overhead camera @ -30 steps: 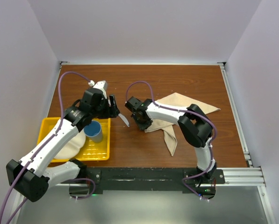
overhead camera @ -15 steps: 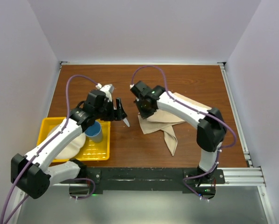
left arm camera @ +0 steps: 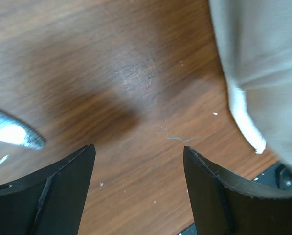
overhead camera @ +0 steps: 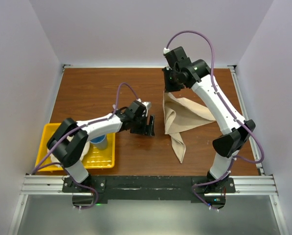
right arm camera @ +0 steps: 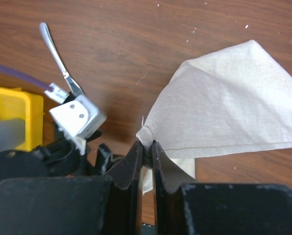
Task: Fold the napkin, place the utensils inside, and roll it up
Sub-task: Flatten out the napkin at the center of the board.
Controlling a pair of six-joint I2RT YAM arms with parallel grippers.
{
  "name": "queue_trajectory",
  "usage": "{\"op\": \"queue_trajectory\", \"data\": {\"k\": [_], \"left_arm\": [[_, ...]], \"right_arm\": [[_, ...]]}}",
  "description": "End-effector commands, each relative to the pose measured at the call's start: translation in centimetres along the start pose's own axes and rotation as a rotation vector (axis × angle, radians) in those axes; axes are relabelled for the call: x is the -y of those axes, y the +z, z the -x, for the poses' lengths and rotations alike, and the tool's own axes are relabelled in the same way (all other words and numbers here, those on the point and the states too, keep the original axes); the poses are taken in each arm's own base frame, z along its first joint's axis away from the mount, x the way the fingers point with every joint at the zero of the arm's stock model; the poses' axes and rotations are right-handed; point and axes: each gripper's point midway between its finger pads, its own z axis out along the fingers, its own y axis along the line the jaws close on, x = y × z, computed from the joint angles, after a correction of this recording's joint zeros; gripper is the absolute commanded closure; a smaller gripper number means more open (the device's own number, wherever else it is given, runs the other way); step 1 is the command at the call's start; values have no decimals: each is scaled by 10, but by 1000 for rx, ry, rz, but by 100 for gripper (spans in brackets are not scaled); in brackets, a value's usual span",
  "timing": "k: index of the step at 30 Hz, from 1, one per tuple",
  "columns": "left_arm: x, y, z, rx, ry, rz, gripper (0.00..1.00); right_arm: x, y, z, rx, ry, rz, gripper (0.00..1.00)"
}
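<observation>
So my right gripper [right arm camera: 146,147], clamped on a corner of the beige cloth napkin [overhead camera: 185,115], has just hauled it up toward the far edge, so it's opening out right of centre for folding, while my left gripper [left arm camera: 137,149] sits wide open beside the slim silver table knife [left arm camera: 13,134].

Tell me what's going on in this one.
The right claw is shut on a corner of the tan napkin, holding it up while the rest drapes onto the wooden table. The left claw hovers open just above the wood, with the table knife lying beside it, ungripped.
</observation>
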Motion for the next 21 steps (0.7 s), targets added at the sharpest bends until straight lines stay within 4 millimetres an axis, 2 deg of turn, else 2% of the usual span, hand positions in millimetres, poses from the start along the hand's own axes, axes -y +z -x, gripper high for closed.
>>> {"op": "queue_trajectory", "data": {"k": [1,6,9,12,14,17,20,21], "left_arm": [[31,0,36,146,22,-128,21],[61,-13,35,202,89,-242,19],[66,-26,28,238,120,-233,18],[75,-43,30,338,171,-225,19],[73,-43,25,360,187,-181,20],[68,-38,29,383,217,-91,20],[78,-37,33,409,277,-60,18],[91,-36,36,437,291,-86,17]], "right_arm": [[6,-11,-14,-67,-14,8,100],[9,-7,-15,-73,-7,17,100],[10,-4,-14,-74,-2,24,100],[7,2,-12,-79,12,36,100],[5,4,-11,-85,24,47,100],[2,7,-13,-104,26,54,100],[3,7,-12,-110,30,48,100],[4,7,-13,-113,32,46,100]]}}
